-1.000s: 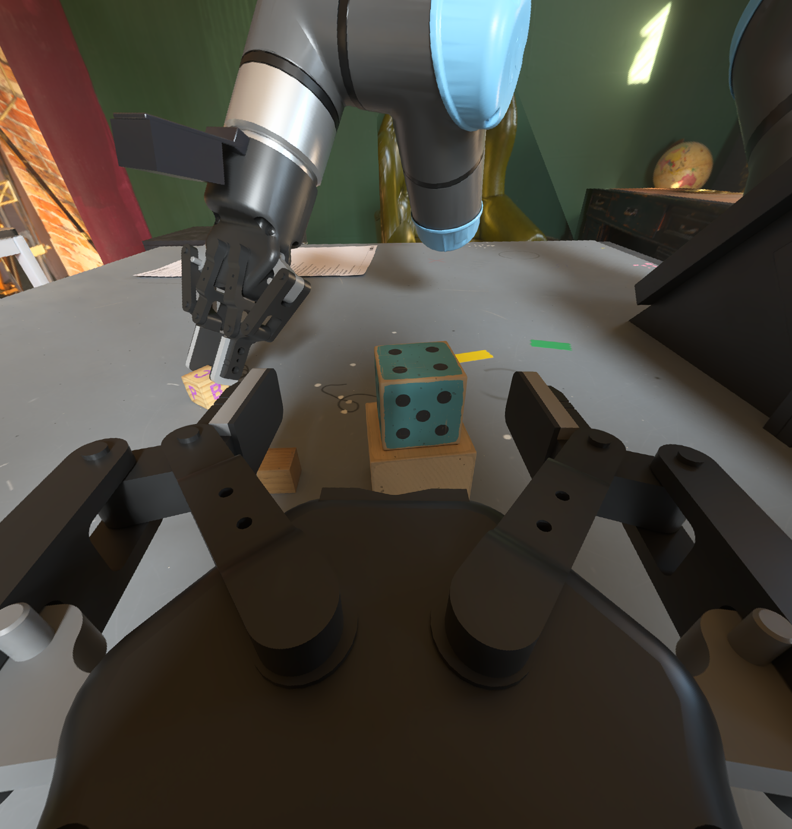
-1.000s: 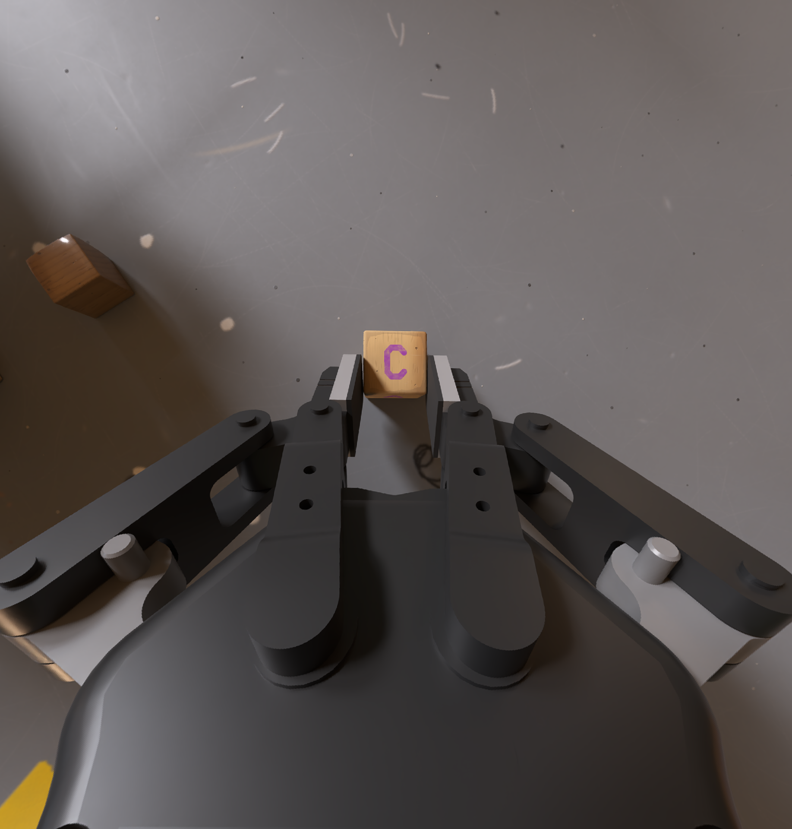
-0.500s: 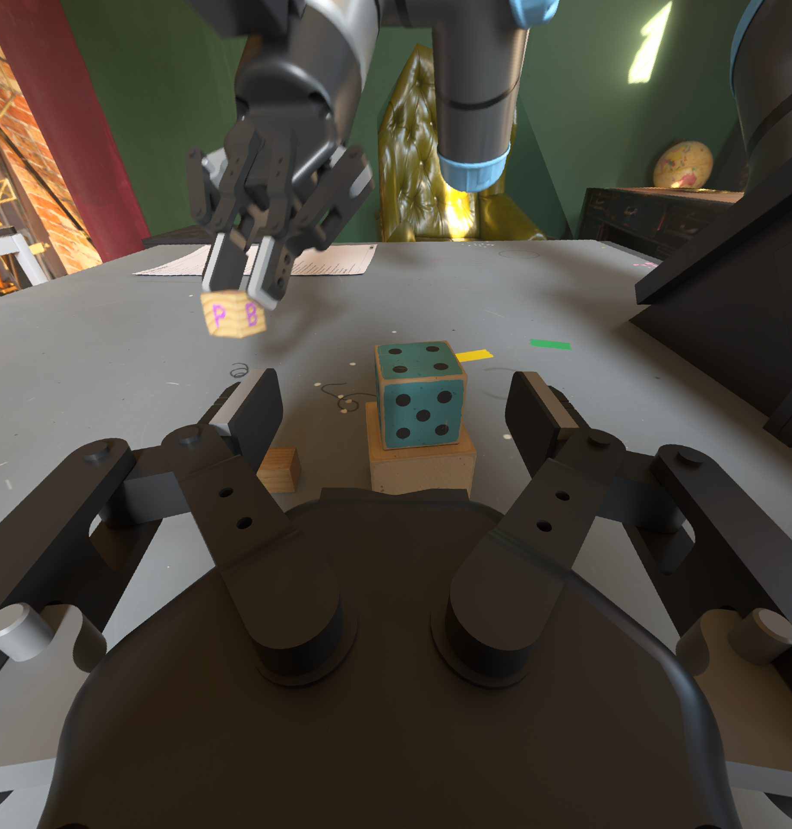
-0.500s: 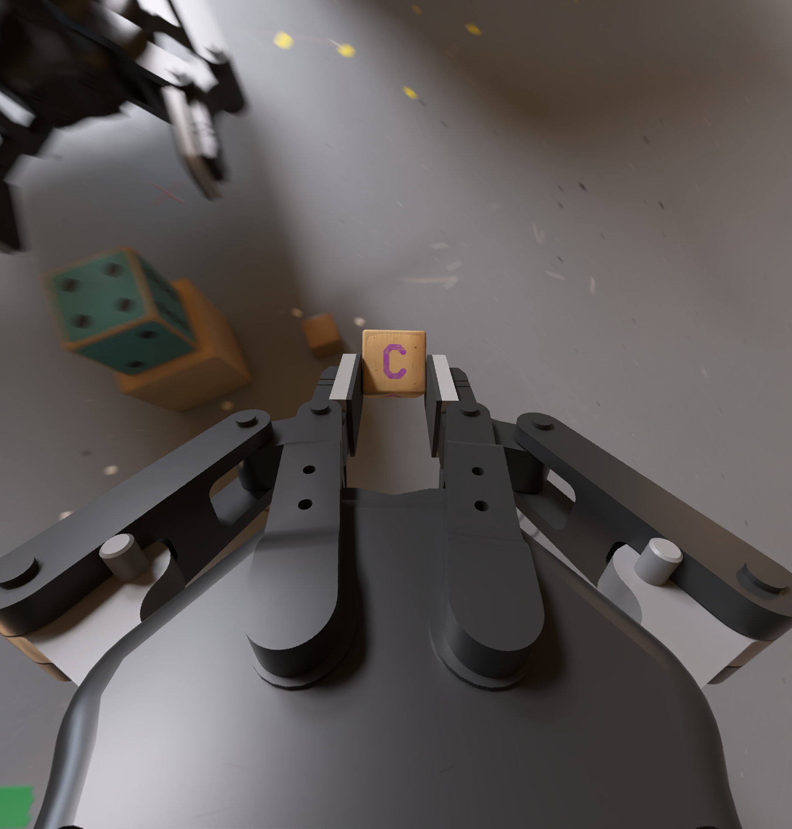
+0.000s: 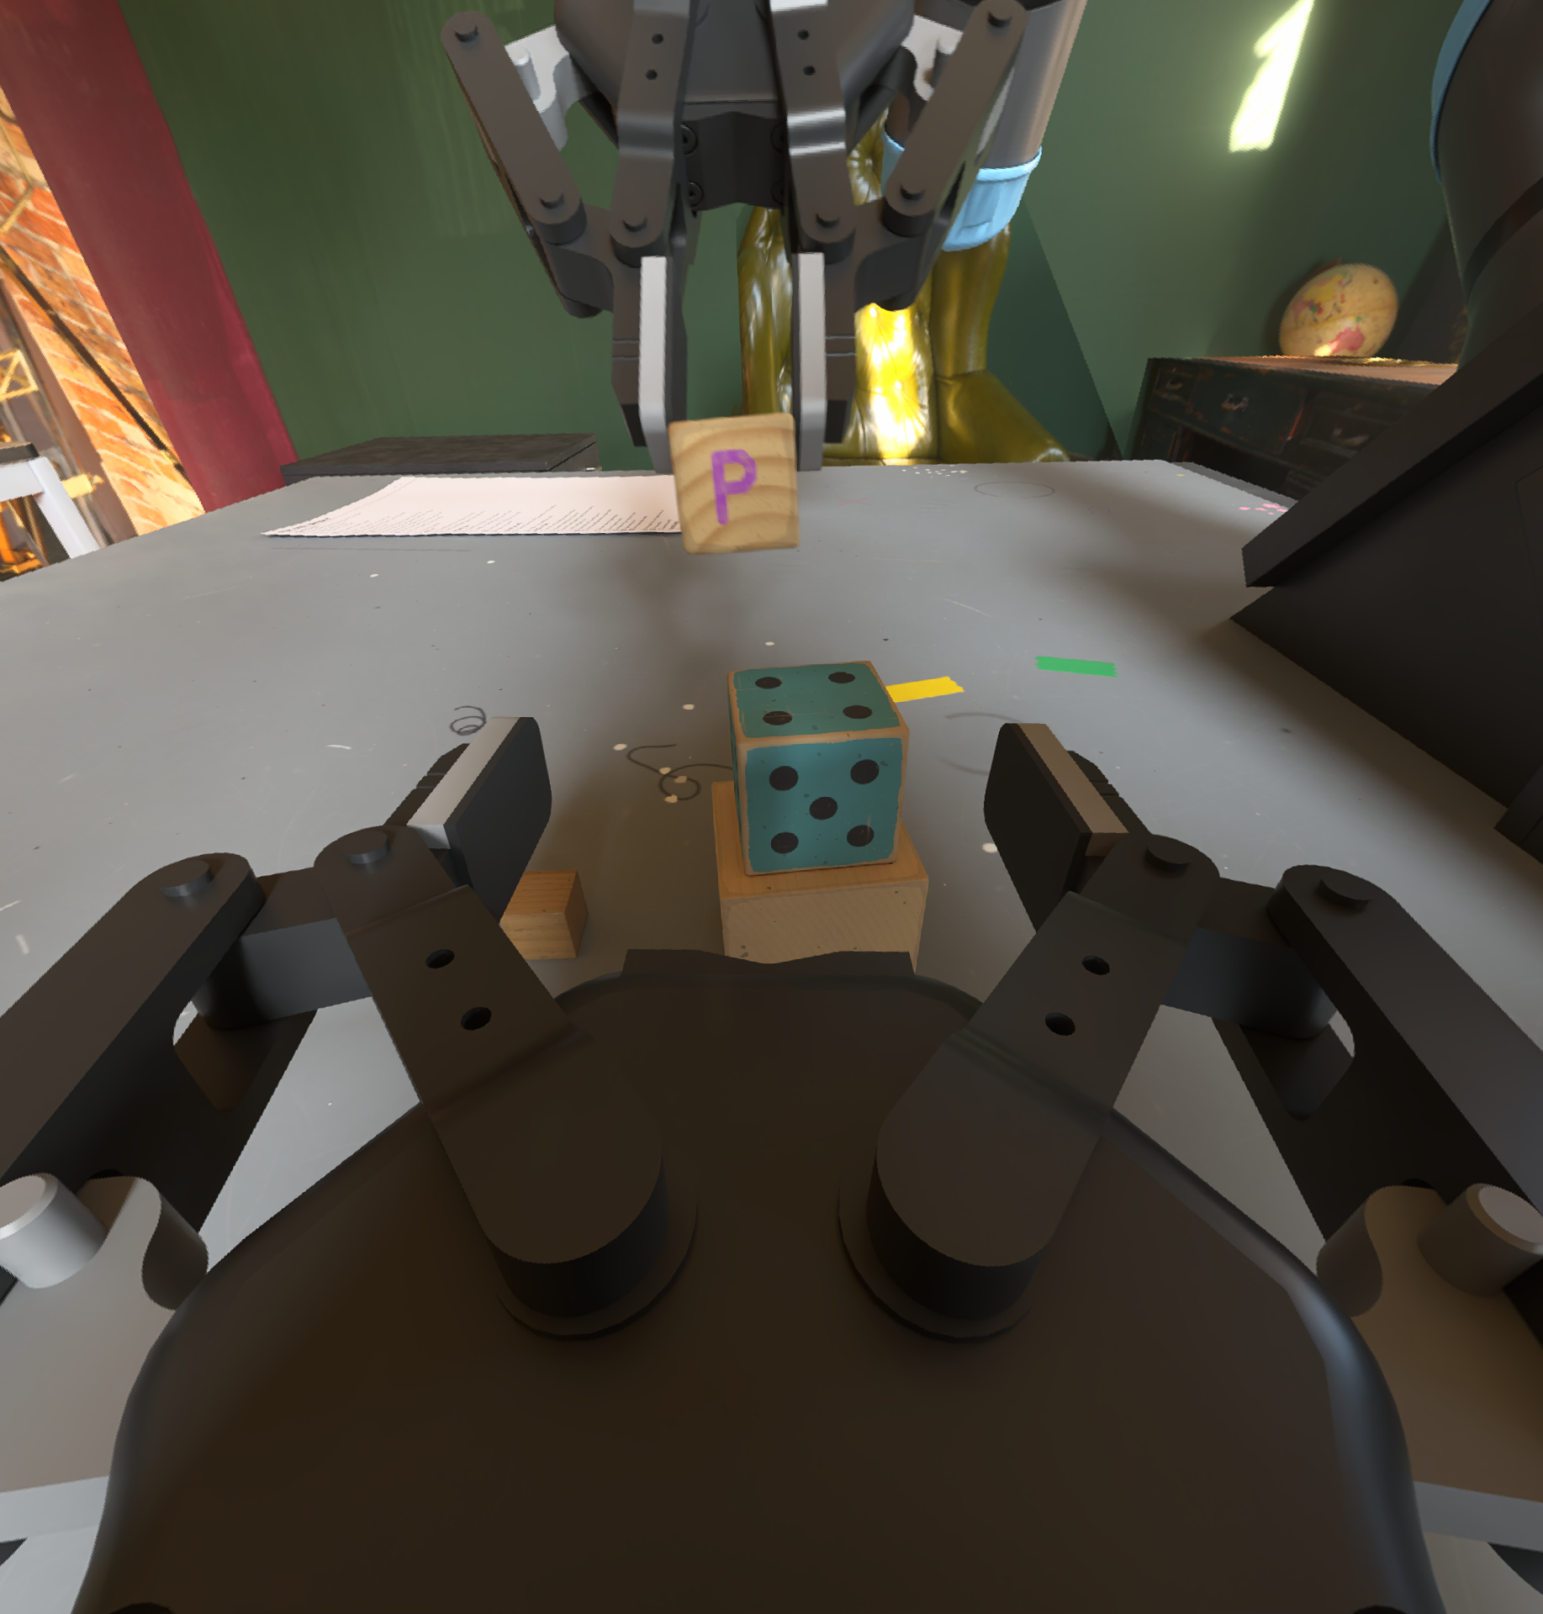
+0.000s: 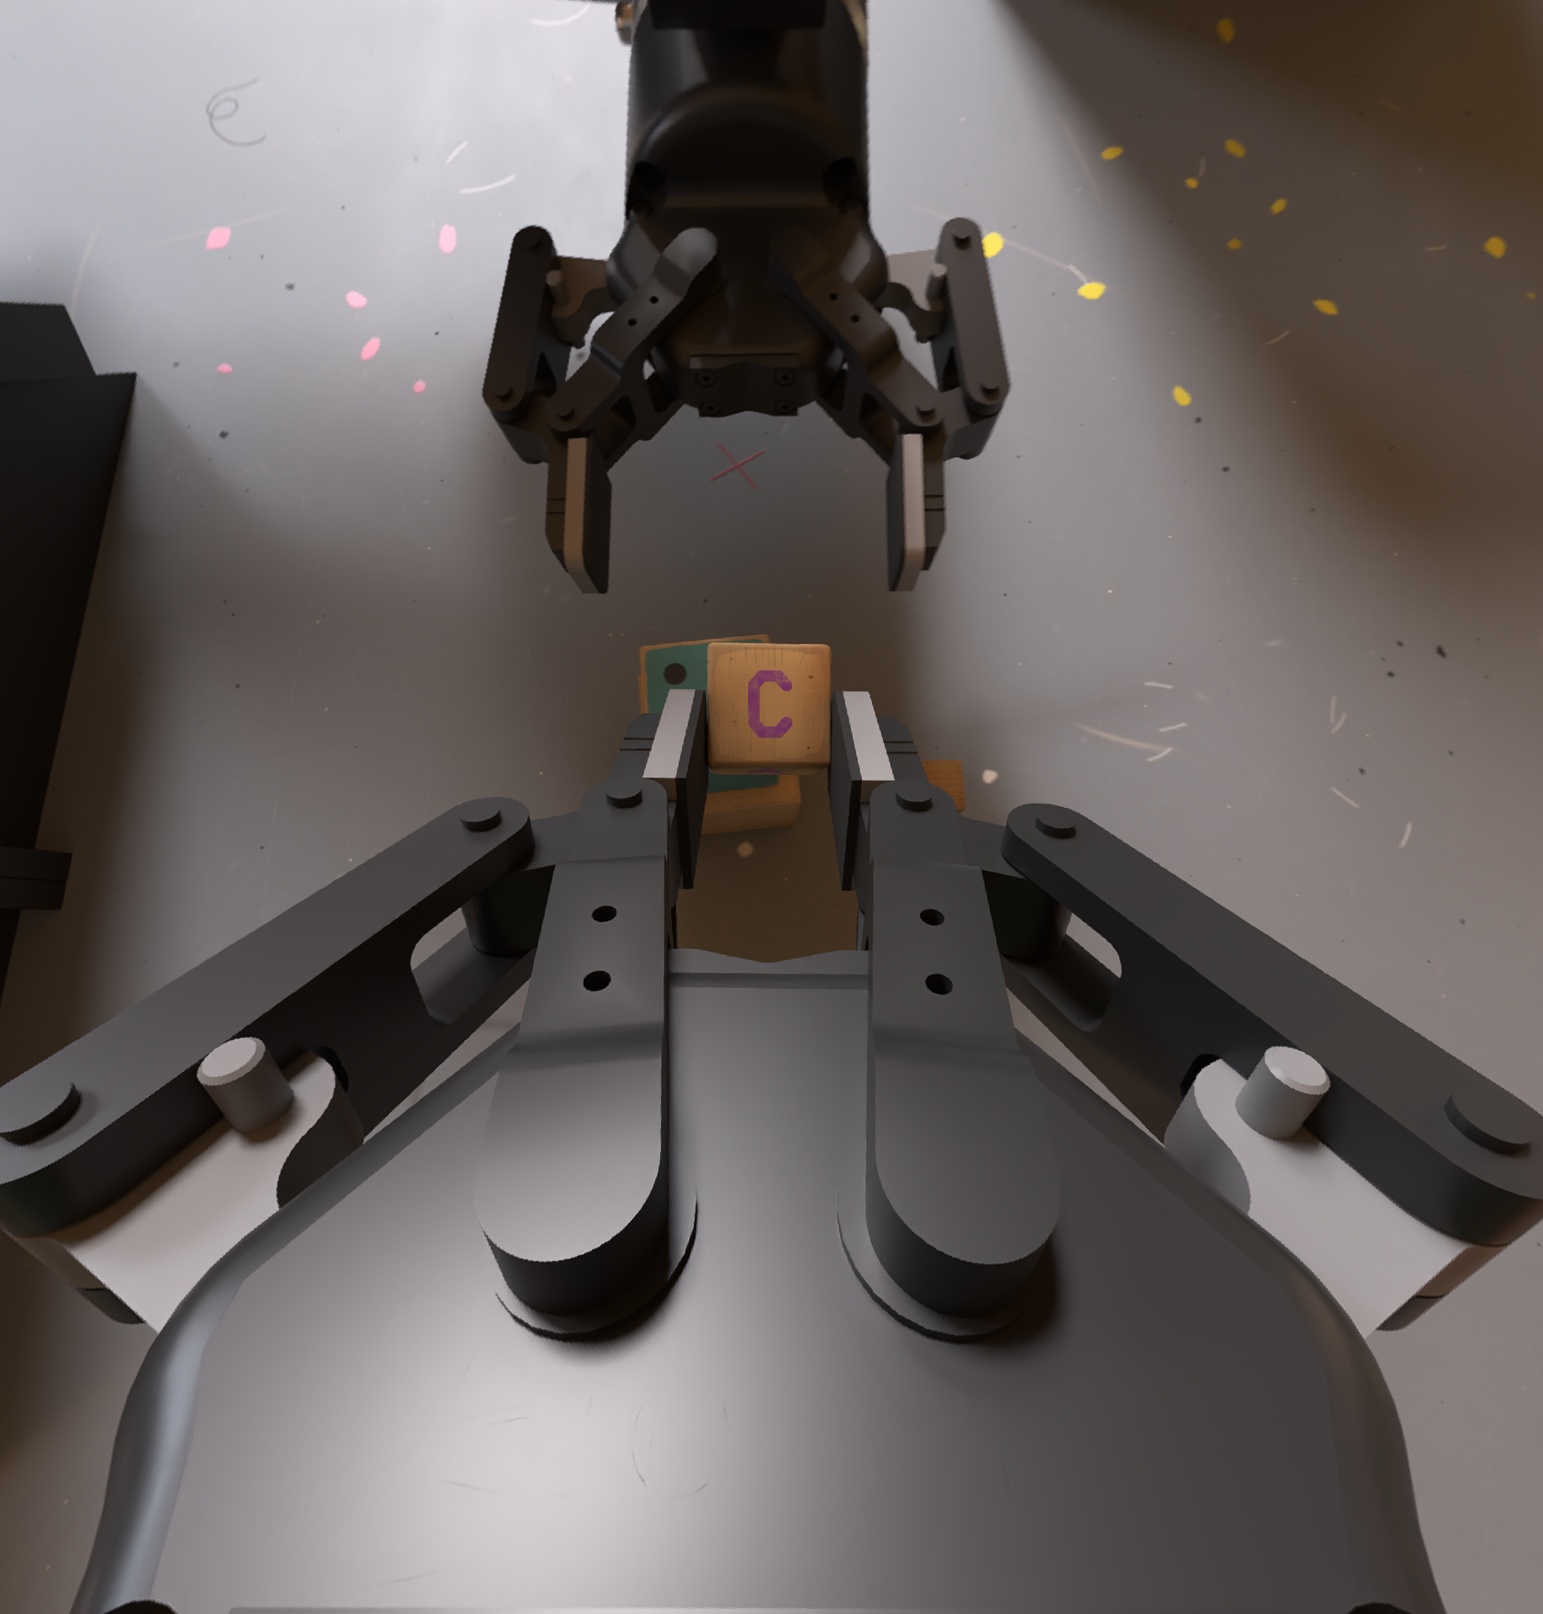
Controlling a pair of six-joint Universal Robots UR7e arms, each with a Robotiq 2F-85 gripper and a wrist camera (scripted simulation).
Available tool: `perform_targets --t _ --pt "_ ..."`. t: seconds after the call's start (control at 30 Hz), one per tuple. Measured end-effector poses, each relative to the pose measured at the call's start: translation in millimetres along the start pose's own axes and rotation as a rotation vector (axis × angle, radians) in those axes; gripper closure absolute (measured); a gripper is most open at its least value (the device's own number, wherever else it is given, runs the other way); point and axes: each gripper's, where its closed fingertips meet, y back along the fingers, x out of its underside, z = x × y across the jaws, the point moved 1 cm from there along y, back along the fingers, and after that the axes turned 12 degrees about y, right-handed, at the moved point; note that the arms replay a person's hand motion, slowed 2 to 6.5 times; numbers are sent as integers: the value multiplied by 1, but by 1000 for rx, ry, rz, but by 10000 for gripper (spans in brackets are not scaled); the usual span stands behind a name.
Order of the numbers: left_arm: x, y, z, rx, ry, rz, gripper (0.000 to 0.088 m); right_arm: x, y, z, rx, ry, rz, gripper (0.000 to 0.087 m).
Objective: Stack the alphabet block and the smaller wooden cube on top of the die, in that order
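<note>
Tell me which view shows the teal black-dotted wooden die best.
Left wrist view: the die shows its whole top and front, unobstructed. Right wrist view shows only a teal corner behind the held alphabet block.

Left wrist camera: sits low behind my left pincer (image 5: pixel 763 769), looking level across the tabletop (image 5: pixel 226 699) toward the far wall. The die (image 5: pixel 816 769) is close, just past the fingertips; my right pincer (image 5: pixel 733 419) hangs above and beyond it.

Right wrist camera: looks steeply down along my right pincer (image 6: pixel 768 725), high over the tabletop (image 6: pixel 1274 611).

Shared: the die (image 6: pixel 671 672), showing beside the alphabet block (image 6: pixel 768 707), and my left pincer (image 6: pixel 746 541) facing back.
</note>
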Motion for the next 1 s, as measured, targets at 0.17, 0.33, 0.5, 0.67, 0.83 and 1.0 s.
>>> perform_targets --t 0.17,0.33,0.5,0.67,0.83,1.0 --pt "0 0 0 -1 0 -2 23 -2 -12 8 -25 18 47 620" --pt "0 0 0 -2 -1 1 23 -3 -23 12 -41 23 63 620" --pt "0 0 0 -1 -1 3 23 -2 -28 14 -47 23 78 620" --pt "0 0 0 1 2 3 23 -3 -30 15 -55 25 80 620" --pt "0 0 0 2 5 4 23 -2 -30 15 -53 41 87 620" --pt "0 0 0 1 4 5 23 -2 -30 16 -62 58 83 620"
